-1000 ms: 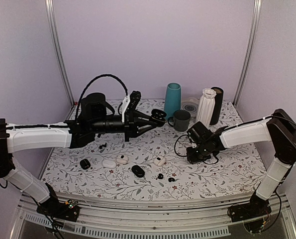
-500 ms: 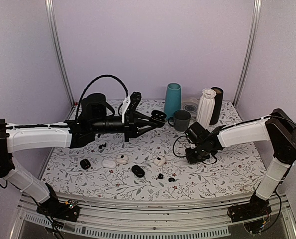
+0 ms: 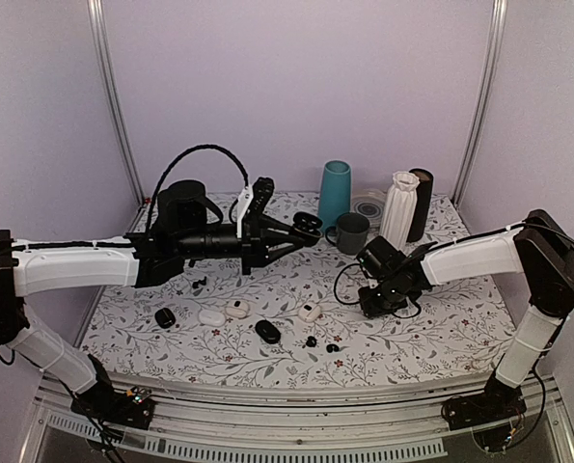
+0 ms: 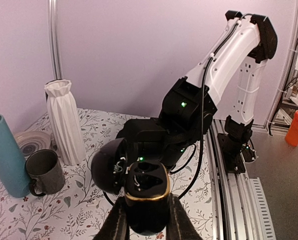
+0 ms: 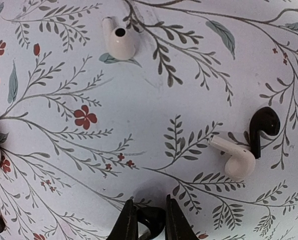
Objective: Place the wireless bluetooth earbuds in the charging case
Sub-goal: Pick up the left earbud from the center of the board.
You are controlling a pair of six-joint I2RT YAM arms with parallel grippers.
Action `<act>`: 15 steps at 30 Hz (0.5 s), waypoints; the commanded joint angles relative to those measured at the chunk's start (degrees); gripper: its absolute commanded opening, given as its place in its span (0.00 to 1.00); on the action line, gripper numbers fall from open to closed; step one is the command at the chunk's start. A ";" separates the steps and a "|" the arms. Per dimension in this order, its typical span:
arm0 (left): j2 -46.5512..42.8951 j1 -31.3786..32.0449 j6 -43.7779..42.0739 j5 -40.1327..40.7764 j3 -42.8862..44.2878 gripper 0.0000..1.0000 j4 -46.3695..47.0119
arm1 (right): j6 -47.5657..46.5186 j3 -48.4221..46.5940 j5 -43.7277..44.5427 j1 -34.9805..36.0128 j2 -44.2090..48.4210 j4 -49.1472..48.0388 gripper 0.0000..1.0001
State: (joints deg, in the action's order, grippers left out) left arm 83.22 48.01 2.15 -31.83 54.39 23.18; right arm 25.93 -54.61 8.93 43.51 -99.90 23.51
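Entry: step in hand, judged to be the pick-up of one black earbud (image 5: 152, 223) by the right gripper (image 5: 150, 216). Handling: pinch the glossy bud squarely across its body, since it would likely squirt out of a slanted grip. Lift it straight off the tablecloth (image 5: 138, 110), then turn it stem-down before bringing it to a socket. Location, nearest first: the bud sits directly between the right fingertips, whose jaws stand narrow and appear closed on it from both sides. The frame edge cuts off its lower part, so whether it is clear of the cloth cannot be told. Beyond the tips, to the right, a white earbud (image 5: 234, 159) lies touching a second black earbud (image 5: 263, 125), both well outside the jaws. Farther off, the left gripper (image 4: 147, 222) clamps the charging case (image 4: 146, 192) in the air, lid (image 4: 108, 165) swung open, sockets empty and facing up. A grey mug (image 4: 43, 171) stands behind.
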 commanded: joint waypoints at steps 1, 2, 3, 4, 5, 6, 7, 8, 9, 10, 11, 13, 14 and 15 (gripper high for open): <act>0.13 0.46 0.69 1.75 0.12 0.00 1.07 | 1.17 -0.74 0.27 0.51 -1.30 1.76 0.05; 0.24 0.42 1.02 2.43 0.04 0.00 1.44 | 1.49 -0.70 0.15 0.45 -1.07 1.52 0.05; 0.44 0.42 1.42 3.07 -0.06 0.00 1.75 | 1.82 -0.75 0.20 0.44 -0.83 1.28 0.04; 0.57 0.43 1.90 3.80 -0.09 0.00 2.04 | 2.44 -0.70 0.28 0.44 -0.57 1.05 0.04; 0.75 0.43 2.42 4.55 -0.15 0.00 2.36 | 3.01 -0.56 0.44 0.44 -0.15 0.67 0.04; 0.97 0.45 3.13 5.57 -0.28 0.00 2.74 | 3.45 -0.32 0.95 0.44 0.48 0.32 0.04; 1.07 0.47 3.76 6.68 -0.45 0.00 3.09 | 4.35 -0.06 1.40 0.46 1.32 -0.14 0.04; 1.11 0.45 4.34 7.64 -0.67 0.00 3.46 | 4.82 0.26 2.01 0.44 2.22 -0.66 0.04; 1.22 0.42 4.95 8.66 -0.90 0.00 3.98 | 5.39 0.44 2.86 0.49 3.40 -1.12 0.04; 1.29 0.44 5.43 9.56 -0.99 0.00 4.46 | 5.76 0.56 3.63 0.42 4.66 -1.56 0.04; 1.46 0.48 5.89 10.54 -0.97 0.00 4.76 | 6.23 0.54 4.42 0.42 5.98 -1.88 0.04; 2.02 0.44 6.67 11.81 -0.58 0.00 5.01 | 6.64 0.12 6.21 0.43 8.83 -2.37 0.04; 2.49 0.42 7.07 12.20 -0.30 0.00 5.15 | 6.67 -0.31 7.32 0.44 10.85 -2.41 0.04; 2.74 0.43 7.50 12.56 -0.14 0.00 5.40 | 6.67 -0.75 8.08 0.45 12.31 -2.48 0.04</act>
State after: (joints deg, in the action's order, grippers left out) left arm 84.42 48.01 7.14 -22.92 54.37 25.67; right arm 30.87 -54.15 11.97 43.51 -94.87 23.31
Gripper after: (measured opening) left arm 0.201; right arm 0.142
